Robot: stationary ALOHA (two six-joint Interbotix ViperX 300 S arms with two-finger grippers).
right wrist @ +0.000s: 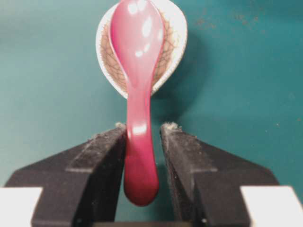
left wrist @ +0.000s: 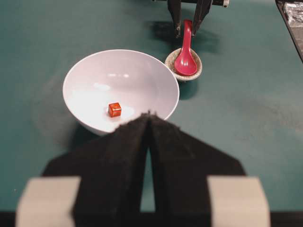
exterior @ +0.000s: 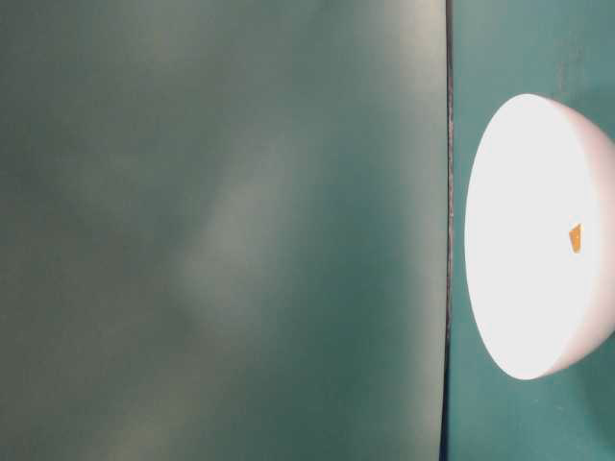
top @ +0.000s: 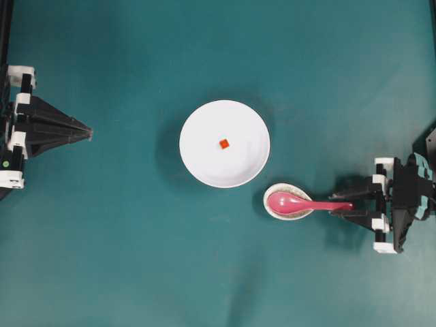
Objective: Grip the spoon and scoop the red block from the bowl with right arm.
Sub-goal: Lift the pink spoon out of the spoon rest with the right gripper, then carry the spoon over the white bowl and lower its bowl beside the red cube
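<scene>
The spoon [right wrist: 138,90] lies with its scoop cradled in the small speckled dish [right wrist: 178,45], which props the handle clear of the green table [top: 122,259] and pointing away from the bowl [top: 197,170]. I judge that this propping is what gives the fingers room to pass under and beside the handle. The right gripper [right wrist: 143,137] sits on the far side of the dish from the bowl, its jaws straddling the handle near its tip. In the right wrist view the left pad looks to be at or very near the handle and a narrow gap shows on the right, so I read the jaws as not yet clamped and nothing as held. The red block [top: 223,143] rests near the bowl's centre, untouched. The left gripper [left wrist: 149,118] faces the bowl, with its fingers together.
</scene>
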